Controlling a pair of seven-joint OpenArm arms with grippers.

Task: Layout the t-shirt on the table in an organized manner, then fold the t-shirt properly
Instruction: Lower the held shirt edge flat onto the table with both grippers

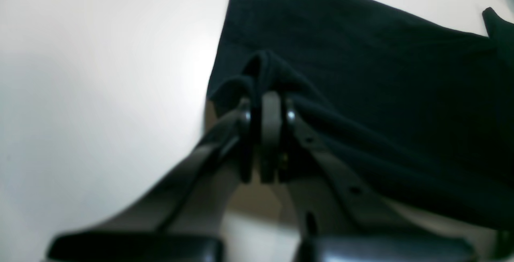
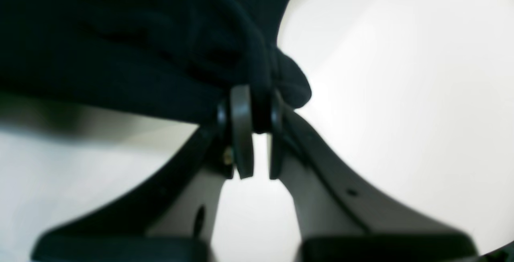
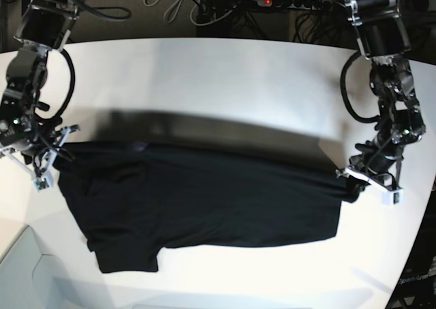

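Here, the left gripper (image 1: 267,101) was clamped on a bunched edge of the t-shirt (image 3: 204,200), the right gripper (image 2: 255,105) pinching its opposite edge; the black shirt stretched between them above the table (image 3: 218,77).

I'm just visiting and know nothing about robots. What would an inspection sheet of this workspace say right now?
Surface: white table, bare around the shirt.
Job's things: black t-shirt stretched between both arms, plain side up, one sleeve hanging toward the near edge.
Clutter: nothing seen.
Grippers: left gripper shut on a bunched shirt edge; right gripper shut on the opposite edge.
Cables: black cable loops on each arm; more wires behind the table.
Surroundings: power strip with a red light behind the table.
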